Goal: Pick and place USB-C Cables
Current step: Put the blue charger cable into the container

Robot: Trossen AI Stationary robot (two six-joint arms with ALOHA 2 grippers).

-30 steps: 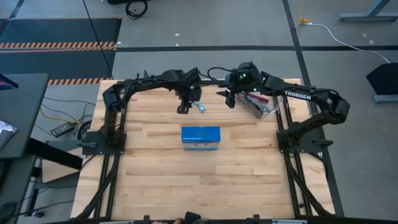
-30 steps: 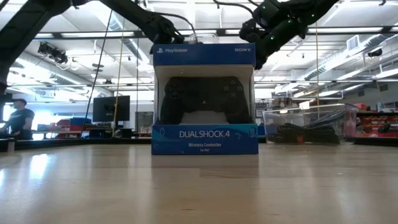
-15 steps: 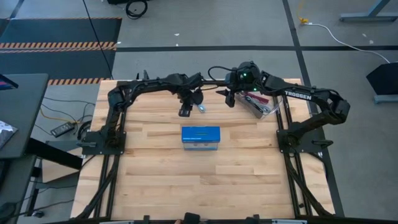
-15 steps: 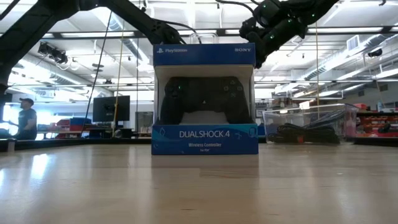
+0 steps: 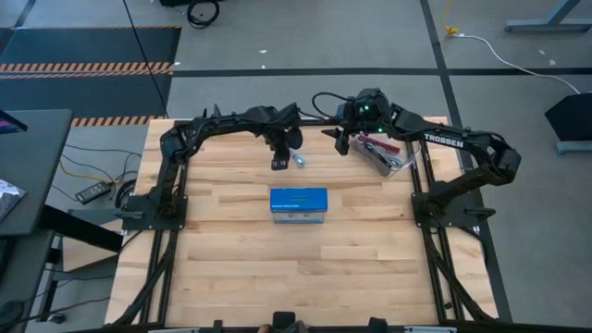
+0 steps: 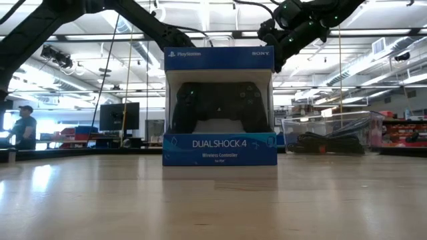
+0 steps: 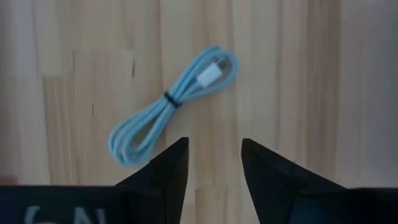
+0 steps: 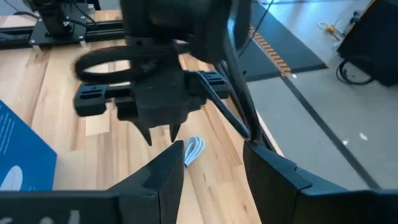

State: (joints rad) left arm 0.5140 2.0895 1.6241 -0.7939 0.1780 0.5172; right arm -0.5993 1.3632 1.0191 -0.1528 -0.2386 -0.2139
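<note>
Left end effector [image 7: 213, 163]: hangs above the worktop [image 5: 240, 268] near the far edge, fingers parted with a plain gap and nothing between them.
Pale blue cable [image 7: 173, 103]: a tied bundle lying flat on the wood just beyond the left fingertips, not touched; in the high view [image 5: 302, 160] it sits just beside that end effector.
Right end effector [image 8: 211, 160]: poised just beside the clear bin [image 5: 387, 154], fingers apart and empty, facing the left arm.
Blue box [image 5: 298, 204]: stands mid-worktop, nearer than both arms, well apart from the cable.
Other cables [image 6: 327, 143]: dark bundles, with a touch of red, rest inside the clear bin at the far right.
Progress: judged early to midway in this cycle; one cable lies out on the wood ungrasped, and picking it up and placing it are both left to do.
</note>
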